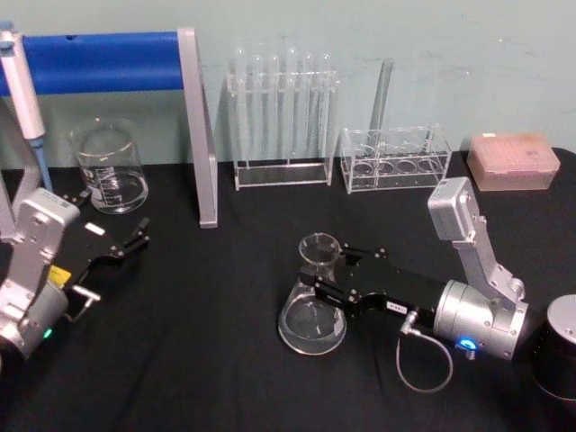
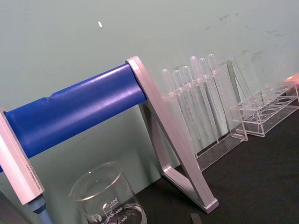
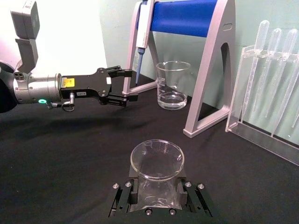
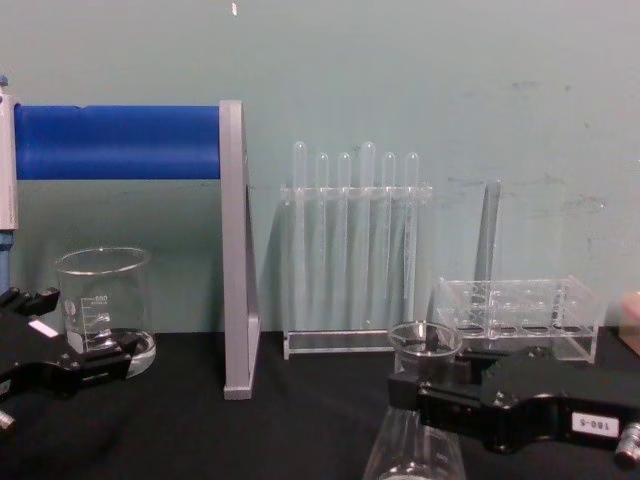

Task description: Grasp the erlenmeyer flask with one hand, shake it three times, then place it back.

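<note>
My right tool (image 1: 322, 268) is matt black, its wrist (image 1: 477, 319) behind brushed silver metal; the erlenmeyer flask (image 1: 310, 326) is clear, glossy glass; the tabletop (image 1: 207, 346) wears matt black cloth; the stand (image 1: 205, 153) is satin grey metal, its bar (image 1: 99, 61) glossy blue.

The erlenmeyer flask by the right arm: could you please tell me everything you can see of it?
The erlenmeyer flask is clear glass, with a wide round base, sloping sides, a narrow neck and a flared rim. It holds some clear liquid. It stands upright on the black-covered table, right of centre and nearer the robot than the low clear rack. The right gripper has its jaws closed on the neck, just under the rim; nothing else touches the flask.
</note>
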